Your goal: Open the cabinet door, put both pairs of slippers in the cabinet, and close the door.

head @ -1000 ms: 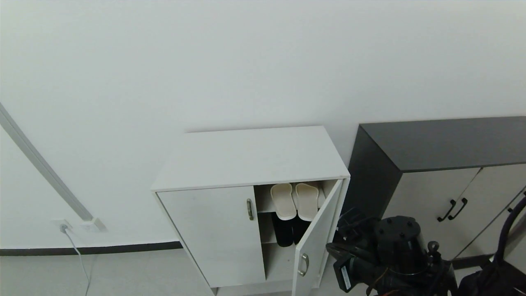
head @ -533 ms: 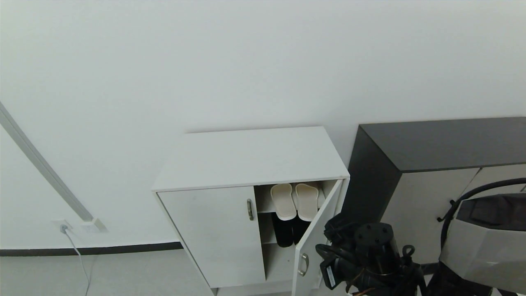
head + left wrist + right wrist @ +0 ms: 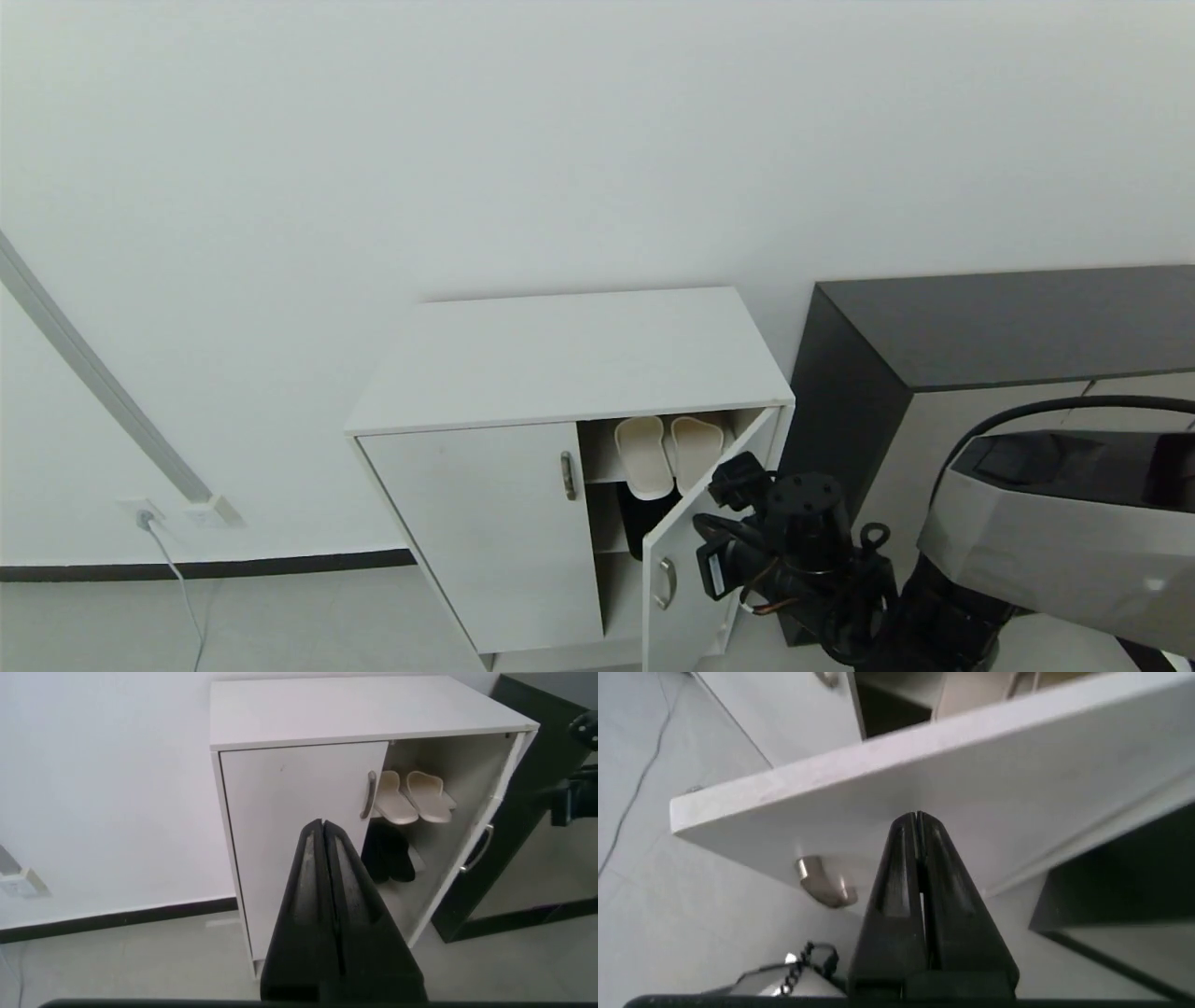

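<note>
White slippers [image 3: 667, 448] are shelved in the cabinet [image 3: 579, 355] above black slippers [image 3: 644, 523]. The right gripper [image 3: 918, 821] and left gripper [image 3: 322, 826] are clenched empty, the right set against the half-open door [image 3: 672, 616].

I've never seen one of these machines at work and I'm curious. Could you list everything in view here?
white cabinet: one, white, against the wall, centre.
left door: one, white, shut.
right door: one, white, partly open.
cream slippers: one pair, cream, top shelf inside the white cabinet.
black slippers: one pair, black, on the shelf below the cream pair.
dark cabinet: one, black top and side with pale doors, right of the white cabinet.
wall socket: one, white, low on the wall at left, with a white cable plugged in.
left hand: one, black, shut, in the air facing the cabinet front.
right hand: one, black, shut, tip at the right door's outer face.
</note>
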Controlling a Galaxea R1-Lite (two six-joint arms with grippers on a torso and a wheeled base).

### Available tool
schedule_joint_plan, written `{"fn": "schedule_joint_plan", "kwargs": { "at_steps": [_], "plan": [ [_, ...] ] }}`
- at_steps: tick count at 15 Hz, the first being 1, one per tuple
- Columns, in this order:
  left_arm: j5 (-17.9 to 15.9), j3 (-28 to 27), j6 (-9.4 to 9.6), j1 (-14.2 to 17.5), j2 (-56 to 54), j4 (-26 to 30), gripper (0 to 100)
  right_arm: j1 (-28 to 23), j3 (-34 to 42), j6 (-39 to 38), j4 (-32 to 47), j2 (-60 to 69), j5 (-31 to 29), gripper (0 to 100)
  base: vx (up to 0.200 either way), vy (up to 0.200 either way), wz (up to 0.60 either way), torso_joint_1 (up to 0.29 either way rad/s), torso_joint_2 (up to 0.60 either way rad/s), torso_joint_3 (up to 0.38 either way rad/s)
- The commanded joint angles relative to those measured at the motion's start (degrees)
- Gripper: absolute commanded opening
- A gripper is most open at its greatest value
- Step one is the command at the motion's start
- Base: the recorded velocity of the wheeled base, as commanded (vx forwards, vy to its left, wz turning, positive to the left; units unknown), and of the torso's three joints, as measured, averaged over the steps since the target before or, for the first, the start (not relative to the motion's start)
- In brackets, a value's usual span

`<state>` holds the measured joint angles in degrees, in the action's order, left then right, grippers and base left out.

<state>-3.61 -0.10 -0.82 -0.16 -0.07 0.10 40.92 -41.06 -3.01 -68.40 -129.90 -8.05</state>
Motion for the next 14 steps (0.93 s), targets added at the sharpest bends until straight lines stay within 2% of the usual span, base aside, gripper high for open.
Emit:
{"fn": "schedule_joint_plan", "kwargs": {
  "at_steps": [1,6,10,14],
  "plan": [
    [-0.1,0.0,0.03,0.0,0.1,0.0,0,-1.1,-3.7,0.0,-0.1,-3.6,0.0,0,0.0,0.0,0.0,0.0,0.0,0.0],
    [-0.1,0.0,0.03,0.0,0.1,0.0,0,-2.5,-12.9,0.0,0.5,-10.1,-0.1,0,0.0,0.0,0.0,0.0,0.0,0.0],
    [-0.1,0.0,0.03,0.0,0.1,0.0,0,-2.5,-20.3,0.0,5.0,-12.5,-0.1,0,0.0,0.0,0.0,0.0,0.0,0.0],
    [-0.1,0.0,0.03,0.0,0.1,0.0,0,-2.7,-25.4,0.0,6.1,-15.2,-0.3,0,0.0,0.0,0.0,0.0,0.0,0.0]
  ]
}}
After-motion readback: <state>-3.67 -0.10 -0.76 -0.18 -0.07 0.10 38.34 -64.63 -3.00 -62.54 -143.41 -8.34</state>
